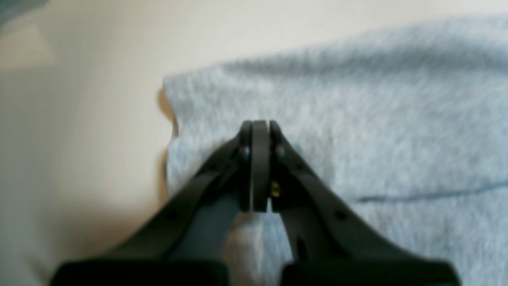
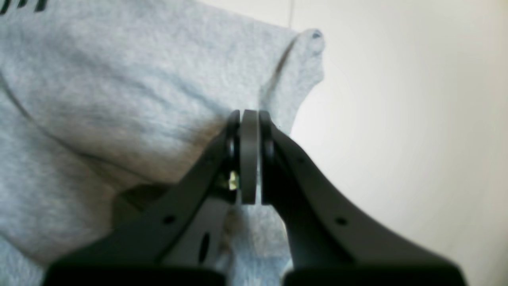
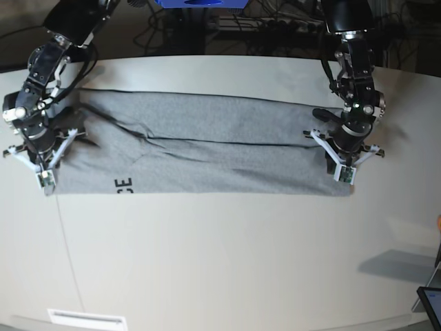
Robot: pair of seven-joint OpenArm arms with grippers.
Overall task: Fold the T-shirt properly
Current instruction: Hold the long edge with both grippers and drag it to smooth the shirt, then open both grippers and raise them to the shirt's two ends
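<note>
T-shirt (image 3: pixel 207 148) fabric, heather grey and softly napped, is spread as a long folded band across the far half of a pale cream table (image 3: pixel 220 262). The tabletop is smooth and matte, and a thin seam line is seen running down its near left part. Behind the far edge, dark cables and equipment are visible, and a blue shape sits at the top centre. The whole near half of the table is left as open surface, with bare margins also beyond both ends of the band. Black block letters are printed near the band's near-left edge, and a few creases are raised left of centre. The left gripper (image 3: pixel 342 167) is hovering over the band's end at the base view's right, its dark jaws closed together above the cloth. The right gripper (image 3: pixel 43 169) is set at the opposite end, jaws likewise closed, above the cloth beside a small corner flap.
</note>
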